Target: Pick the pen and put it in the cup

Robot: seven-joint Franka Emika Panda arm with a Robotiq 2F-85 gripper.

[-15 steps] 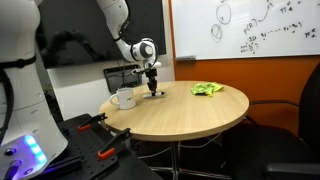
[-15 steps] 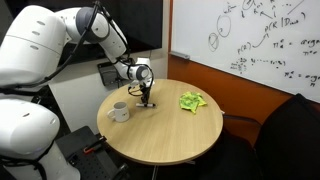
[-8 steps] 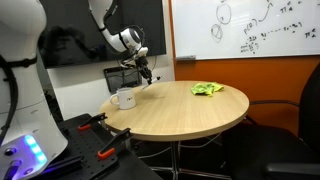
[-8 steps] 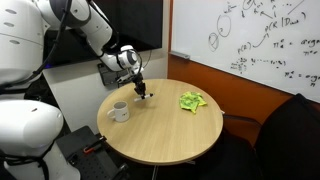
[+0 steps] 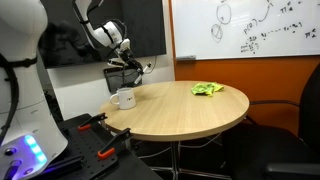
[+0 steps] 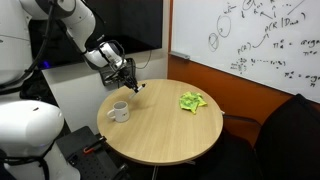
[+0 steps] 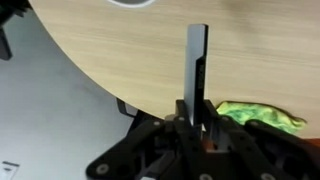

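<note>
My gripper (image 5: 134, 69) is shut on the pen (image 7: 196, 62), a dark grey stick that points out from between the jaws (image 7: 195, 106). The gripper also shows in an exterior view (image 6: 129, 79); it hangs in the air above the far edge of the round wooden table (image 5: 185, 115). The white cup (image 5: 125, 98) stands upright on the table below and slightly in front of the gripper, and appears in both exterior views (image 6: 119, 111). Only its rim (image 7: 133, 3) shows at the top of the wrist view.
A crumpled green cloth (image 5: 208, 89) lies on the far side of the table (image 6: 191, 101), also in the wrist view (image 7: 262, 115). A black chair (image 6: 285, 130) stands beside the table. Red-handled tools (image 5: 96, 122) lie on a black surface near the robot base.
The gripper has risen from the table surface with the pen in it and swung back toward the table's edge, above the cup. The cup and cloth have not moved.
</note>
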